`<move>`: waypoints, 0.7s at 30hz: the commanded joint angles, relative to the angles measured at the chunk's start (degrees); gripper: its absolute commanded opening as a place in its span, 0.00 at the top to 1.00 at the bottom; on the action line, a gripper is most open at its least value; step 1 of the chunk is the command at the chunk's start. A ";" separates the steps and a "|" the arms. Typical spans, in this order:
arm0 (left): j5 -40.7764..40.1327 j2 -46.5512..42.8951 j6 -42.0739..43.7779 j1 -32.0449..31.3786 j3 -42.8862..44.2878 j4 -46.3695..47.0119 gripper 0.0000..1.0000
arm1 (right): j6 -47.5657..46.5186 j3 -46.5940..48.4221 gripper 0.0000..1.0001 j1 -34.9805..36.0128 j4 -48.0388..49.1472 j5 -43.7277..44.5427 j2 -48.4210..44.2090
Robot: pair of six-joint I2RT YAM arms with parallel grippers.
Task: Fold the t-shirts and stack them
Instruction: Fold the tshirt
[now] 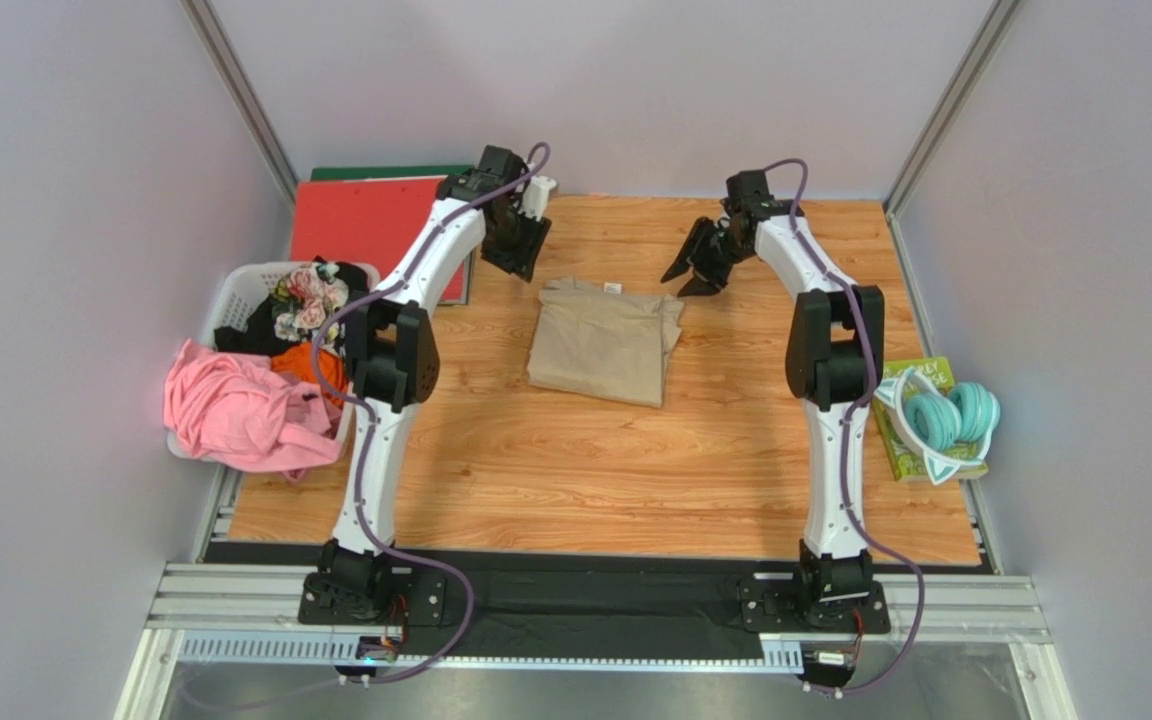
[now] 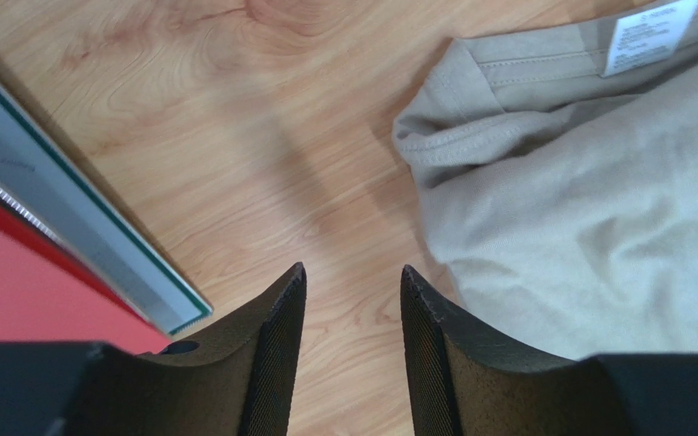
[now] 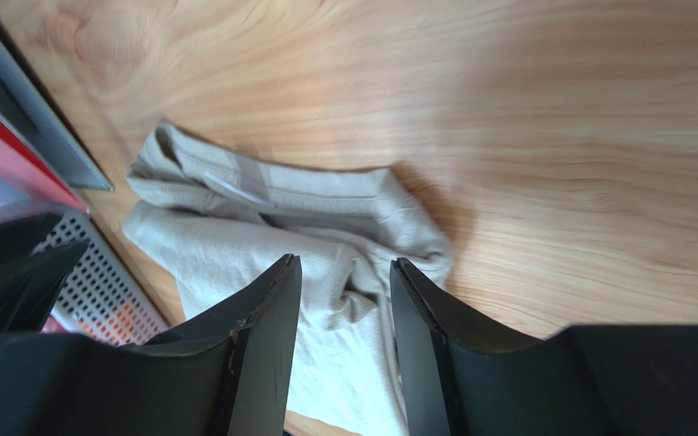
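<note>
folded tan-beige cloth t-shirt [image 1: 605,342] lies on the wooden table [image 1: 612,480], toward its far middle, both grippers apart from it
left gripper [image 2: 351,272] hangs just off the shirt's far left corner, jaws partly parted, bare wood between them, nothing held. right gripper [image 3: 343,263] hangs near the far right corner, jaws likewise partly parted and empty, cloth visible below the gap. small white label [image 2: 648,34] shows at the far seam. flat red folder [image 1: 367,221] at far left; white plastic basket [image 1: 232,300] with pink garment [image 1: 237,408] at left edge; teal headphones [image 1: 950,417] at right edge
</note>
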 commanded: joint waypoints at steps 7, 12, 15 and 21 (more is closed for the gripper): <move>17.54 -26.63 2.81 0.28 -23.72 -3.52 0.50 | -0.06 -3.30 0.53 1.82 2.64 -7.19 -11.85; 17.99 -31.66 3.78 0.37 -31.29 -2.80 0.50 | 5.90 -2.00 0.51 7.98 8.03 -23.79 -8.71; 18.07 -30.95 4.30 0.37 -31.91 -4.38 0.51 | 15.21 -7.06 0.50 9.21 22.67 -33.90 -6.07; 18.33 -30.86 5.01 0.46 -32.97 -4.82 0.52 | 21.40 -4.81 0.48 8.86 29.58 -35.79 2.71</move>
